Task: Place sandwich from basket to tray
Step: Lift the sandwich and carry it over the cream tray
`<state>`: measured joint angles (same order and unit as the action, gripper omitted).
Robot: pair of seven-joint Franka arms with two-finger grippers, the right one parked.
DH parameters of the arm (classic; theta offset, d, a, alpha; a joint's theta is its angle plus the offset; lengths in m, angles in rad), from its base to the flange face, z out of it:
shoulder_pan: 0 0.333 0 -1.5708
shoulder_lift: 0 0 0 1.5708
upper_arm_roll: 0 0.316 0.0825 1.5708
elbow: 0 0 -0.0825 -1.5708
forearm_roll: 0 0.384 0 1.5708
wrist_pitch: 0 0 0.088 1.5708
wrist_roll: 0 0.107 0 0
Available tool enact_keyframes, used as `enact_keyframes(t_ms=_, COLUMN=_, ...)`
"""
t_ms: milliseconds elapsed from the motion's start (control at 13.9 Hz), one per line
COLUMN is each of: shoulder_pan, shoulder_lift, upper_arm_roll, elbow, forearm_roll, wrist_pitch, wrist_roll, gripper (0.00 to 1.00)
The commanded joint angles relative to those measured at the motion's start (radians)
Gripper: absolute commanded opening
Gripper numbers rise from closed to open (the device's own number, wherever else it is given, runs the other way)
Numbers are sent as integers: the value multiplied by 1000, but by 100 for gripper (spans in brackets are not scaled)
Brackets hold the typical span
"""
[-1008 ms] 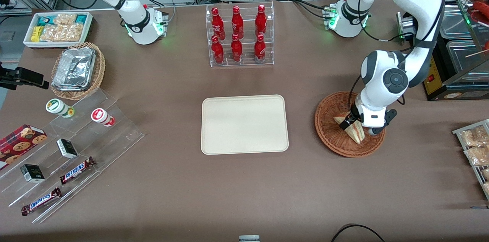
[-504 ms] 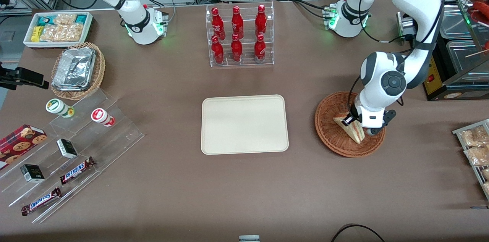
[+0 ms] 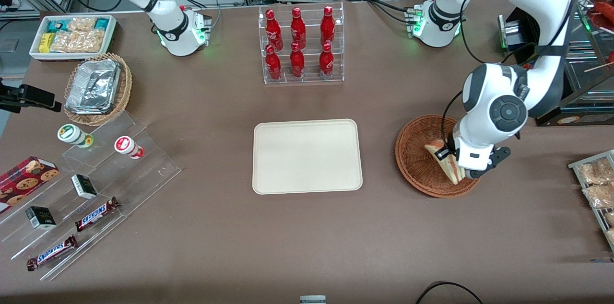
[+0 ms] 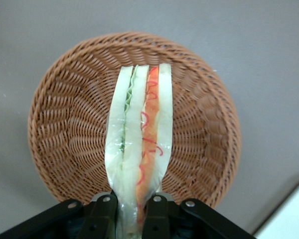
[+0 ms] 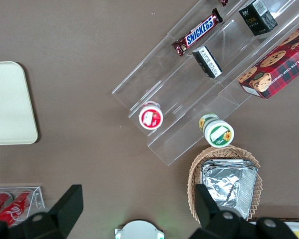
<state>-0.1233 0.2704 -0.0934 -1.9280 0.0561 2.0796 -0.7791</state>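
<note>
— Position of the tray point(image 3: 307, 156)?
— Mid-desk, bare.
— The sandwich point(image 3: 443, 160)?
— Above the basket point(image 3: 417, 160), at its rim nearest the working arm's end. The wrist view shows the gripper point(image 4: 132, 206) fingers clamped on its bread faces; the front view hides this.

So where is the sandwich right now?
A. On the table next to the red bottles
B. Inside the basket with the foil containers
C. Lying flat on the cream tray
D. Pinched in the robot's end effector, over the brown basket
D. The end effector is shut on the sandwich, with the round woven basket right underneath it; the tray has nothing on it yet.
</note>
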Motion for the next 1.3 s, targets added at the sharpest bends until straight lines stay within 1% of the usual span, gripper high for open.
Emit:
enact_keyframes(t_ms=0, shoulder_pan=-60, shoulder_lift=50, upper_arm_roll=4, elbow=114, forearm_roll=2, wrist_pitch=-55, wrist_roll=34, gripper=0)
enact_keyframes(t_ms=144, shoulder_pan=-116, shoulder_lift=94, upper_arm_roll=4, elbow=190, forearm_roll=1, wrist_pitch=-85, wrist_roll=35, gripper=0)
enact_keyframes(t_ms=288, shoulder_pan=-179, shoulder_lift=165, upper_arm_roll=4, elbow=285, forearm_roll=-1, wrist_pitch=-148, wrist_roll=28, gripper=0)
enact_keyframes(t_ms=432, shoulder_pan=-240, shoulder_lift=219, upper_arm_roll=4, elbow=345, forearm_roll=-2, wrist_pitch=-161, wrist_roll=14, gripper=0)
enact_keyframes(t_ms=504, shoulder_pan=-260, shoulder_lift=234, upper_arm_roll=4, elbow=352, forearm_roll=-12, wrist_pitch=-156, wrist_roll=11, gripper=0)
enact_keyframes(t_ms=648, shoulder_pan=-306, shoulder_lift=277, upper_arm_roll=4, elbow=371, forearm_roll=-65, wrist_pitch=-139, wrist_roll=9, gripper=0)
enact_keyframes(t_ms=936, shoulder_pan=-419, shoulder_lift=409, upper_arm_roll=4, elbow=515, forearm_roll=-68, wrist_pitch=-128, wrist_roll=-95, gripper=0)
enact_keyframes(t_ms=1224, shoulder_pan=-507, shoulder_lift=486, upper_arm_roll=4, elbow=572, forearm_roll=-70, wrist_pitch=-21, wrist_roll=-210, gripper=0)
